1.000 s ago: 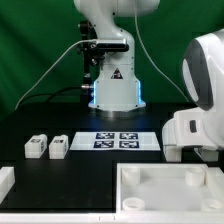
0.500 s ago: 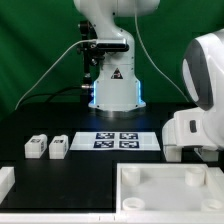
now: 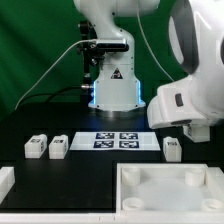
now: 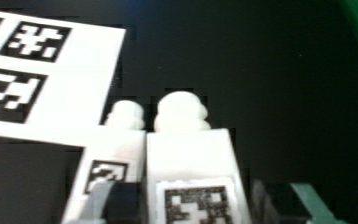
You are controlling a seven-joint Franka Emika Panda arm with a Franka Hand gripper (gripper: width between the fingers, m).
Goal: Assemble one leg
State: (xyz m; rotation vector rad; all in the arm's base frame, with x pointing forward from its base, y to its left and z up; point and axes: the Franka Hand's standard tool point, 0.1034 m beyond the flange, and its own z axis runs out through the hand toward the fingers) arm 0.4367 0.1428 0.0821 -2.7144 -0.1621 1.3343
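The arm (image 3: 196, 70) fills the upper part of the exterior view's right, its white body hanging over the black table (image 3: 80, 175). In front of it, at the lower edge of that view, sits the white tray (image 3: 121, 195) with its raised rim. Farther back, the marker board (image 3: 120, 139) lies flat in the middle of the table, and its tags also show at one corner of the wrist view (image 4: 34, 60). The gripper (image 3: 197, 131) holds a white leg under the arm's white hand, above the table and just to the exterior view's right of another leg (image 3: 172, 148). That other leg lies on the table apart from the hand, beside the marker board's right-hand end in that view. In the wrist view the held leg (image 4: 197, 160) sits between the fingers with its tag turned up toward the camera. Its long axis runs from the tagged block end close to the camera to a rounded tip pointing away, toward the side where the marker board's corner lies. A second leg (image 4: 123, 125) lies parallel just beside it, its rounded tip pointing the same way. Two grey fingers show blurred at the picture's lower edge, one on each side of the held leg. The jaws stand partly open, closed on the held leg. Two more legs (image 3: 36, 147) (image 3: 58, 147) sit side by side at the exterior view's left, well apart from the gripper.
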